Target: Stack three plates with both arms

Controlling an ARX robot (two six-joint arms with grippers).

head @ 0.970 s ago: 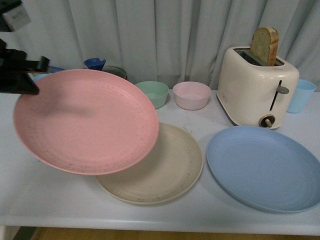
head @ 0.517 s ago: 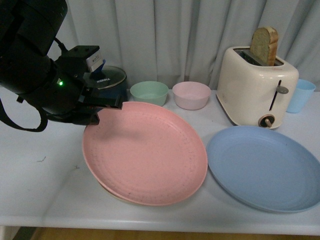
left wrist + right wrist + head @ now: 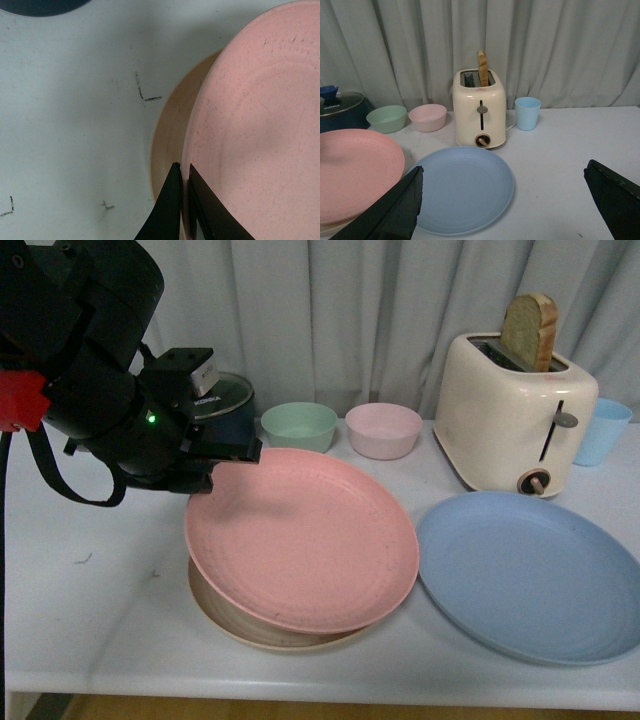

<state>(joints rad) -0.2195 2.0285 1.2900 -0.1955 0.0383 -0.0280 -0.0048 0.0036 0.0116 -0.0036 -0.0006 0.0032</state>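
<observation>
My left gripper [image 3: 212,472] is shut on the far-left rim of the pink plate [image 3: 305,537] and holds it just above the beige plate [image 3: 235,617], which shows only as a crescent beneath it. In the left wrist view the black fingers [image 3: 170,205] pinch the pink plate's [image 3: 255,130] edge, with the beige plate [image 3: 170,135] below. The light blue plate [image 3: 525,575] lies flat on the table to the right. In the right wrist view my right gripper [image 3: 502,192] is open and empty, above the table beside the blue plate [image 3: 462,187]. The right arm is out of the front view.
A cream toaster [image 3: 512,415] with a bread slice stands behind the blue plate, a light blue cup [image 3: 602,430] to its right. A green bowl [image 3: 298,426] and a pink bowl [image 3: 382,430] sit at the back. A dark pot with a glass lid [image 3: 222,400] is behind my left arm.
My left gripper has carried the pink plate from high at the left rightward and down over the beige plate, now covering most of it. The blue plate has not moved.
</observation>
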